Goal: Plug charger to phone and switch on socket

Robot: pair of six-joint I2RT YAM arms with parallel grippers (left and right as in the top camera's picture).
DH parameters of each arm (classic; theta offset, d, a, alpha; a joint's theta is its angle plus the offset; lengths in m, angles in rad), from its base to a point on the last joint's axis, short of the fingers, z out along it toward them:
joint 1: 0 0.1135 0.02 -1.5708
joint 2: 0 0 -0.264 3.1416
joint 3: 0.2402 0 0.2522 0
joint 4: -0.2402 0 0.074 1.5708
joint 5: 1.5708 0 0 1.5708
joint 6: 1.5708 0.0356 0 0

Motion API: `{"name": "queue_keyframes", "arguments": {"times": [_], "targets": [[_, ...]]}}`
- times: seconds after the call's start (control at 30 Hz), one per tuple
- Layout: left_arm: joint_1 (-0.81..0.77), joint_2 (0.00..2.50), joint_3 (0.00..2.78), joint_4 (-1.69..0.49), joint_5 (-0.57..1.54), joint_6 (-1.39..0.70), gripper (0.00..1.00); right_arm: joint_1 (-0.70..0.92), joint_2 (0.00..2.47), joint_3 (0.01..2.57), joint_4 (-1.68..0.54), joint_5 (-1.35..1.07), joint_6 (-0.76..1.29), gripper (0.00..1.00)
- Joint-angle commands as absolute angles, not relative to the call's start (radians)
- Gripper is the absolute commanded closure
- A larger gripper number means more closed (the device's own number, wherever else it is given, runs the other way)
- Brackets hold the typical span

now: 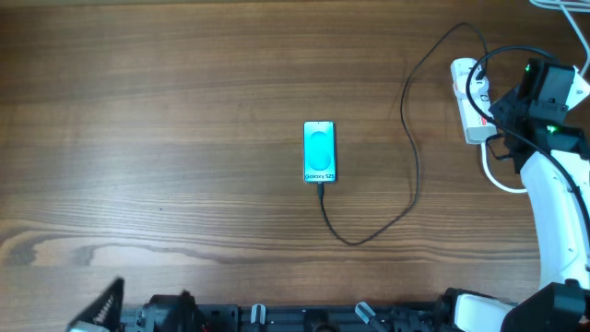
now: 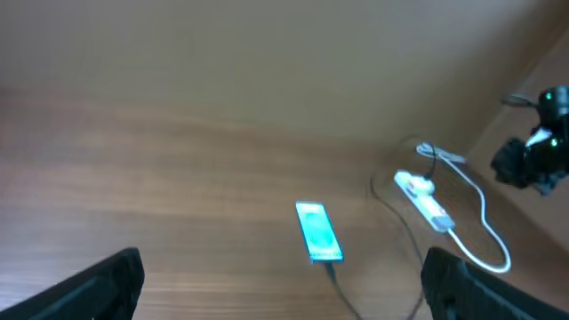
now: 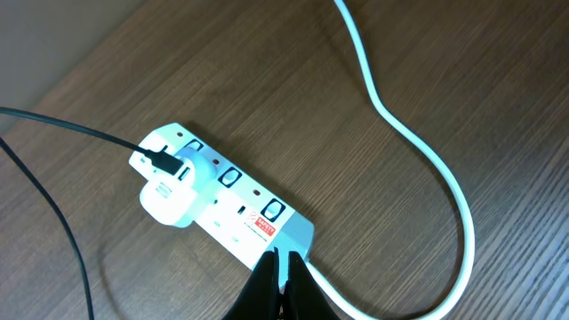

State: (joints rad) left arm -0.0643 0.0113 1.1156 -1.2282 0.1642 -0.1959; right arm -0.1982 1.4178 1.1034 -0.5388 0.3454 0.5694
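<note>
Closest in, your right gripper shows only as two dark fingers pressed together with nothing between them, their bases cut off by the bottom edge. The tips hover well above the table, clear of the socket. Its red-marked switches are too small to read as on or off. The charger runs from the white adapter plugged in at the strip's far end, and the thick white cord loops off to the right.

Your left gripper moves high above the table's near edge, fingers spread wide and empty; its own camera is blurred. Beyond it the phone lies flat mid-table, screen lit teal. From overhead the black cable reaches its lower end, but the connector is too small to judge as seated.

The table is brown wood grain. Past its edge only a plain grey patch shows.
</note>
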Motion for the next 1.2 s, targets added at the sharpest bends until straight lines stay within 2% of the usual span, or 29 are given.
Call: {"name": "queue_keyframes", "arguments": {"times": [0.0, 0.13, 0.4, 0.57, 0.67, 0.9, 1.03, 1.1, 1.17], "targets": [[-0.062, 0.005, 1.012, -1.031, 0.136, -0.194, 0.0, -0.201, 1.418, 1.1, -0.547, 0.369, 0.549, 0.95], [-0.062, 0.005, 0.816, -0.805, 0.136, -0.194, 0.0, -0.201, 1.418, 1.1, -0.548, 0.369, 0.549, 0.94], [-0.062, 0.005, 0.297, -0.151, 0.136, -0.217, 0.0, -0.201, 1.418, 1.1, -0.551, 0.369, 0.55, 0.94], [-0.062, 0.005, 0.076, 0.106, 0.093, -0.244, 0.0, -0.201, 1.418, 1.1, -0.551, 0.369, 0.549, 0.93], [-0.062, 0.005, 0.014, 0.147, 0.049, -0.281, 0.0, -0.201, 1.418, 1.1, -0.552, 0.369, 0.55, 0.93], [-0.062, 0.005, 0.006, -0.061, 0.049, -0.28, 0.0, -0.201, 1.418, 1.1, -0.554, 0.325, 0.555, 0.91], [-0.062, 0.025, 0.006, -0.075, 0.051, -0.281, 0.0, -0.201, 1.418, 1.1, -0.557, 0.308, 0.584, 0.88], [-0.062, 0.034, 0.006, -0.075, 0.051, -0.281, 0.0, -0.203, 1.418, 1.1, -0.567, 0.308, 0.633, 0.96], [-0.062, 0.037, 0.006, -0.075, 0.051, -0.281, 0.0, -0.218, 1.418, 1.1, -0.578, 0.294, 0.692, 0.96]]}}
